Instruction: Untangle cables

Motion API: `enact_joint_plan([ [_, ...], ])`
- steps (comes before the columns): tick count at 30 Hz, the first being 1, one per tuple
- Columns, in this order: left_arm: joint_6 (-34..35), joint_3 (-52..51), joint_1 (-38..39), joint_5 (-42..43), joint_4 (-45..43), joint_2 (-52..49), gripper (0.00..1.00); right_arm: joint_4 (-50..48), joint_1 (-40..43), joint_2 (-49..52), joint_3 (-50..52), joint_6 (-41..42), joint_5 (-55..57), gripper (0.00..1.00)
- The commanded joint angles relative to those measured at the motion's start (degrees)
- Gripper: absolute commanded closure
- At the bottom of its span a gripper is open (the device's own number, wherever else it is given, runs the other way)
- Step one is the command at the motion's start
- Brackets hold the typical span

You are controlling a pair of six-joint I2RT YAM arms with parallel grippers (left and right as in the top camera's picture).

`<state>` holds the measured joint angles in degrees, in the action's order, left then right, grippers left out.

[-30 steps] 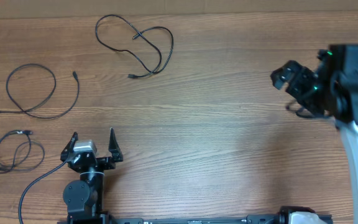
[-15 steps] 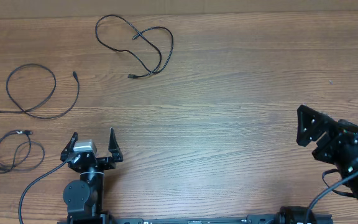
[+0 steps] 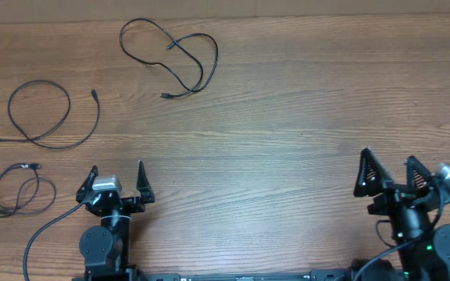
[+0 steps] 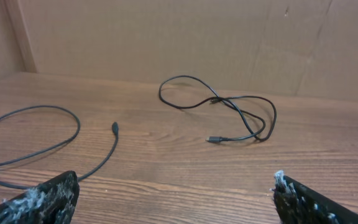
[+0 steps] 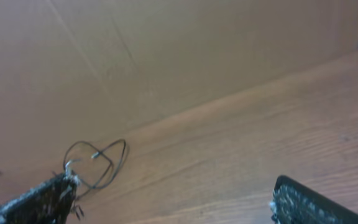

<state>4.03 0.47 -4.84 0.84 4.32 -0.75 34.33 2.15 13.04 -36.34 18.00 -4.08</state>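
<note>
Three thin black cables lie apart on the wooden table at the left. One cable (image 3: pixel 172 56) is a loose looped shape at the back; it also shows in the left wrist view (image 4: pixel 225 111) and the right wrist view (image 5: pixel 98 165). A second cable (image 3: pixel 49 113) forms a round loop at the far left and shows in the left wrist view (image 4: pixel 55 146). A third cable (image 3: pixel 18 190) is coiled near the front left. My left gripper (image 3: pixel 116 183) is open and empty at the front left. My right gripper (image 3: pixel 389 173) is open and empty at the front right.
A cardboard wall (image 4: pixel 197 37) stands along the back edge of the table. The thicker black arm wire (image 3: pixel 41 234) runs beside the left arm's base.
My right arm has swung from the back right down to the front right edge and now points its open gripper toward the back. The left arm and the cables have not moved.
</note>
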Motion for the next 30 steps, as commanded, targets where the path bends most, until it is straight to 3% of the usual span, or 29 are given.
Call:
enact_joint_plan([
  [1,-1.07,-0.20,0.37,0.22,0.13,0.50,0.00,-5.27,-0.17,-4.87,8.04,-0.26,0.35,0.00],
  [7,-1.07,-0.20,0.37,0.22,0.11,0.50,0.01,-18.56,-0.17,-11.50,22.01,-0.24,-1.73,0.00],
  [12,-1.07,-0.20,0.37,0.22,0.13,0.50,0.01,-23.32,-0.17,-12.72,26.91,-0.07,-2.40,0.00],
  [30,-1.07,-0.20,0.37,0.22,0.11,0.50,0.01,-26.16,-0.24,-12.87,33.40,-0.09,0.20,0.00],
])
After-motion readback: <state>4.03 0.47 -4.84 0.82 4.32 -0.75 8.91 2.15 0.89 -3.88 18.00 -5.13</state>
